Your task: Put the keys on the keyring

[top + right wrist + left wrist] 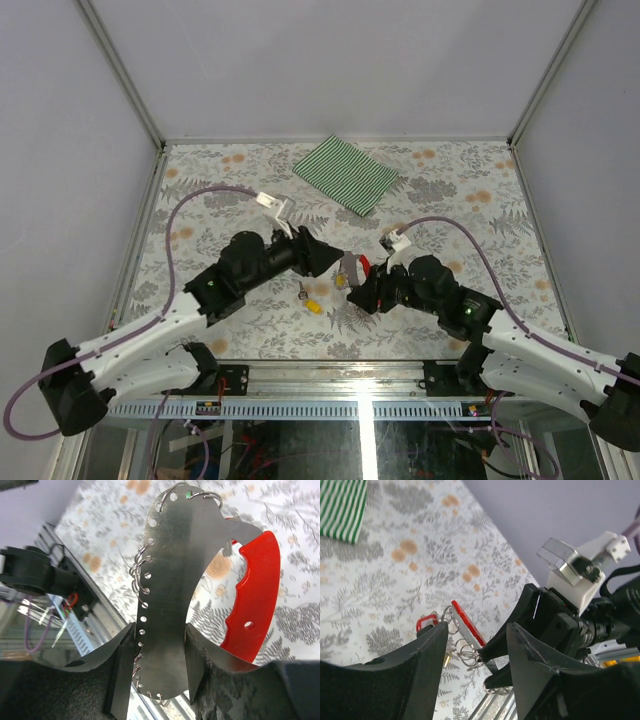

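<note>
1. We see a table covered in a grey floral print with orange blooms. Plain pale walls and a metal frame close it in.
2. A green striped cloth lies flat near the far edge, well apart from both arms.
3. The two arms meet near the middle of the table, tip to tip, each trailing a purple cable.
4. The right gripper is clamped on the keyring. Its fingers press the two side edges of a flat silver plate with a row of small holes down one edge.
5. Thin wire rings hang through several of those holes, and a red curved grip runs along the plate's other side.
6. The left gripper stands open. Its fingers are spread wide, and the keyring's red grip and loose rings show in the gap, just beyond the tips.
7. We cannot tell whether either left finger touches the rings.
8. From above, the keyring sits between the two gripper tips.
9. One key with a yellow head lies on the table near the left gripper, apart from the keyring.
10. We can make out another key by the keyring's rings.
</note>
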